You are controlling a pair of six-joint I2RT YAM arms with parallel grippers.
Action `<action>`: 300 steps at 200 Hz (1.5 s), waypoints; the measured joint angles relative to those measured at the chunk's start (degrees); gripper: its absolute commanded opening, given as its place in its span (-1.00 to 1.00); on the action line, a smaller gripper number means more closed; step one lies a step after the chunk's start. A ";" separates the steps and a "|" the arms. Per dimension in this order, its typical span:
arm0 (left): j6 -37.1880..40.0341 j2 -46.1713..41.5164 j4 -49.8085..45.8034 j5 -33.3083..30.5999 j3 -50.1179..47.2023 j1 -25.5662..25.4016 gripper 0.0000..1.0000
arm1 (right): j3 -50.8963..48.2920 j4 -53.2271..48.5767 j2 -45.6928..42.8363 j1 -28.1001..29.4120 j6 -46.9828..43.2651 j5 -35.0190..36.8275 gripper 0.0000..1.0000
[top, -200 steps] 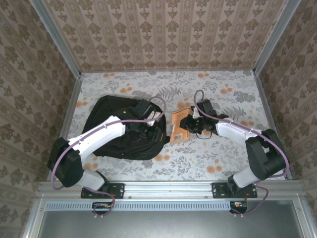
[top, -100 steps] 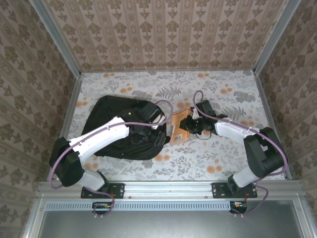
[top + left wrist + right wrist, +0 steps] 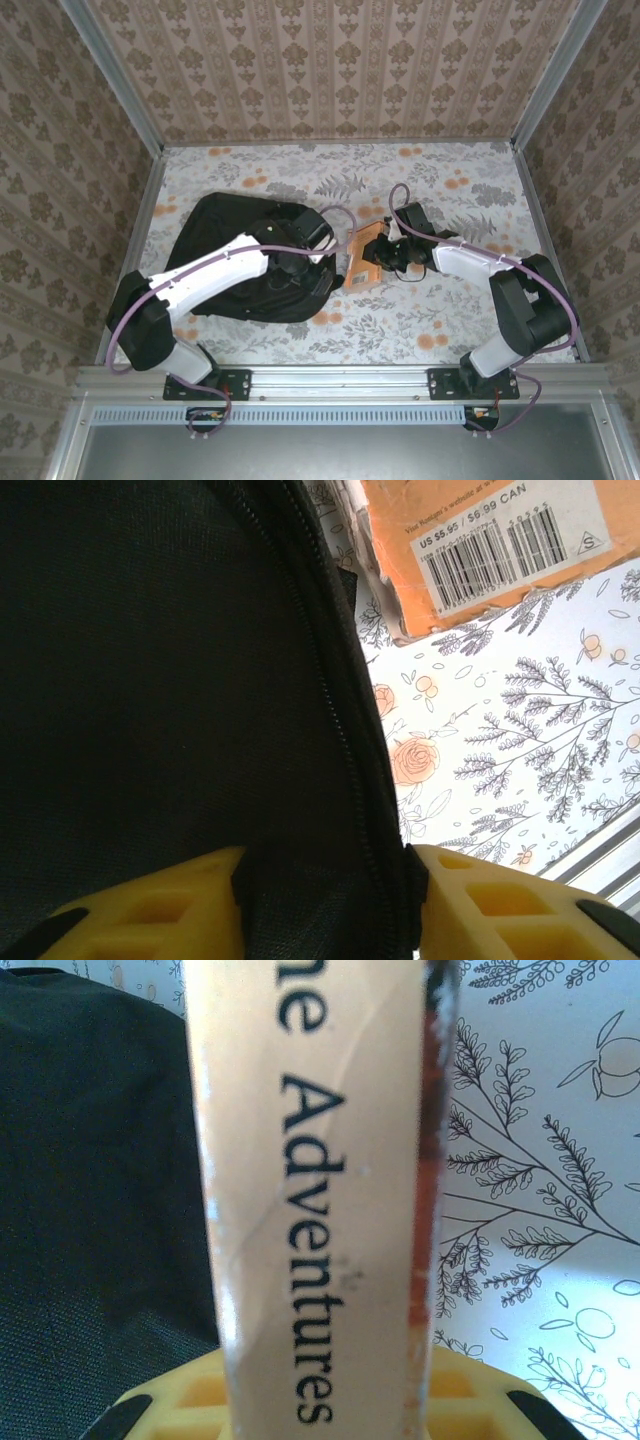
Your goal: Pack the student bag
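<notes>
The student bag lies flat on the left half of the table, black with a zipper along its right edge. My left gripper is at that edge, and its yellow fingers are closing on a fold of the bag's fabric beside the zipper. An orange book sits just right of the bag, barcode side showing. My right gripper is shut on the book, whose cream spine reads "Adventures" and stands between the fingers, with the bag on the left.
The floral tablecloth covers the table. Patterned walls with metal rails close in the left, back and right sides. The arms' bases stand on the near rail.
My left gripper has turned a little at the bag's right edge. The right gripper has kept the book almost still, close to the bag.
</notes>
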 measured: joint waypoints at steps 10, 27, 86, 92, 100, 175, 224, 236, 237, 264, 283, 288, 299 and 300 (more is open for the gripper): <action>0.09 0.00 -0.17 -0.04 0.37 0.00 -0.30 | 0.00 -0.04 0.00 0.00 0.00 0.00 -1.00; 0.59 0.00 -0.33 -0.07 0.76 0.00 -0.40 | 0.00 -0.17 0.00 0.00 0.00 0.00 -1.00; 0.74 0.00 -0.33 -0.02 0.76 0.00 -0.51 | 0.02 -0.17 0.00 0.00 0.00 0.00 -1.00; 0.74 0.00 -0.33 -0.02 0.76 0.00 -0.54 | 0.02 -0.17 0.00 0.00 0.00 0.00 -1.00; 0.79 0.00 -0.31 -0.02 0.76 0.00 -0.59 | 0.02 -0.17 0.00 0.00 0.00 0.00 -1.00; 1.09 -0.35 -0.17 -0.46 0.66 0.61 -1.00 | 0.02 -0.50 -0.52 0.00 0.00 0.09 -1.00; 1.01 -7.56 -3.58 -2.69 4.37 2.49 -1.00 | 1.27 -5.18 -6.60 -0.02 -0.66 3.08 -1.00; 0.83 -10.29 -4.94 -3.74 5.68 2.82 -1.00 | 2.21 -6.32 -8.57 -0.02 -0.87 3.69 -1.00; 0.83 -10.47 -4.98 -3.78 5.75 2.84 -1.00 | 2.36 -6.51 -8.87 -0.02 -0.94 3.76 -1.00; 0.13 -15.80 -7.17 -6.49 7.17 3.69 -1.00 | 5.18 -8.63 -13.44 -0.02 -1.79 4.55 -1.00; -0.85 -19.06 -8.52 -8.76 7.30 4.81 -1.00 | 6.97 -9.14 -16.20 0.00 -1.88 4.26 -1.00; -1.16 -19.91 -8.72 -9.33 7.30 5.25 -1.00 | 7.34 -9.16 -16.79 0.04 -1.86 4.07 -1.00; -2.03 -22.05 -8.92 -10.62 7.30 6.36 -1.00 | 8.11 -9.09 -17.68 0.28 -1.42 2.97 -1.00; -2.05 -22.18 -8.92 -10.69 7.30 6.43 -1.00 | 8.15 -9.09 -17.73 0.31 -1.42 2.93 -1.00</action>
